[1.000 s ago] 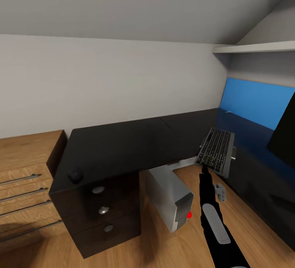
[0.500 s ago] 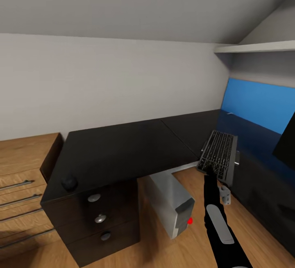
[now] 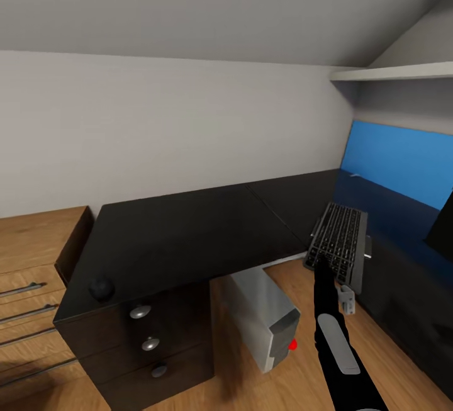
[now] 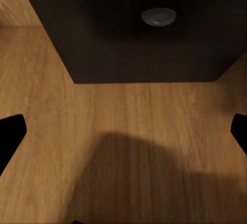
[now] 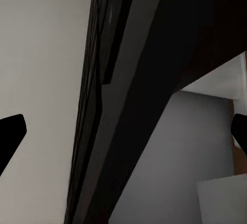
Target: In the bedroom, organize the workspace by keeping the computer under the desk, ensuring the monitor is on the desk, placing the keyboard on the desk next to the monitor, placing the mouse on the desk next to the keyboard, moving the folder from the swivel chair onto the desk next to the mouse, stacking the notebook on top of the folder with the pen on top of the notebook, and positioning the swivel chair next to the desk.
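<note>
The keyboard (image 3: pixel 337 244) is on the desk (image 3: pixel 189 228)

Our right gripper (image 3: pixel 324 264) is by the keyboard's near edge, jaws spread wide and empty; the board lies flat just beyond the fingertips, over the desk's inner corner. The monitor (image 3: pixel 442 225) sits further right of the hand. We have no need to level the board or lower it. Our left gripper (image 4: pixel 123 131) is spread wide, empty, over the floor.

Desk (image 3: pixel 189 235): L-shaped, glossy black top, blue back panel (image 3: pixel 402 162) at 3 o'clock. Mouse (image 3: pixel 101 287) lies on the top near its 8 o'clock corner. Monitor (image 3: pixel 442 228) stands on the right wing, cut by the frame edge. Computer (image 3: pixel 264 318) stands on the wooden floor (image 3: pixel 296 360) under the desk, at 6 o'clock.
</note>
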Tool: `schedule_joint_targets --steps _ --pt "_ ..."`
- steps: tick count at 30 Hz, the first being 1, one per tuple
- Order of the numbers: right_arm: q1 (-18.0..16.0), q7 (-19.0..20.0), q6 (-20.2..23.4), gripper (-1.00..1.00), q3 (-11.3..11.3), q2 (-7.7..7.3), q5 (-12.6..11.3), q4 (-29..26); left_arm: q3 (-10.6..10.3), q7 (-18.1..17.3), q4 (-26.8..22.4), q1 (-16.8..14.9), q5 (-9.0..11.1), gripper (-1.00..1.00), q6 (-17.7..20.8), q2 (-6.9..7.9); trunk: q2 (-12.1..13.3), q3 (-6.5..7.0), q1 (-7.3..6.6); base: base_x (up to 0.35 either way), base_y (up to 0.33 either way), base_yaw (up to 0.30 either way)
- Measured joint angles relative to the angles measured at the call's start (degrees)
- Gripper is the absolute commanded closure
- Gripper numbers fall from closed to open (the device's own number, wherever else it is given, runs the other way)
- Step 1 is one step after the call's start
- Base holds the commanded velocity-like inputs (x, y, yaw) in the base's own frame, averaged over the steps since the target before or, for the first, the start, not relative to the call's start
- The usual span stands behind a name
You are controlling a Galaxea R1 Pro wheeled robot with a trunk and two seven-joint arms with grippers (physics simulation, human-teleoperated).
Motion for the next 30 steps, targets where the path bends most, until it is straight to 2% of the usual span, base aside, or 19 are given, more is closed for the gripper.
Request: schedule_joint_targets --steps 14,22,30 --pt "0.0 0.0 0.0 -1.0 0.0 -0.04 0.0 0.0 0.0 0.0 0.0 0.0 0.0 -1.0 0.0 -0.05 0.0 0.0 0.01 0.01 0.0 0.0" --pt "0.0 0.0 0.0 -1.0 0.0 -0.04 0.1 0.0 0.0 0.0 0.0 0.0 0.1 -1.0 0.0 -0.08 0.0 0.0 0.02 -0.143 0.0 0.0" --pt "0.0 0.0 0.0 -1.0 0.0 -0.04 0.1 0.0 0.0 0.0 0.0 0.0 0.1 -1.0 0.0 -0.09 0.0 0.0 0.01 -0.036 0.0 0.0"
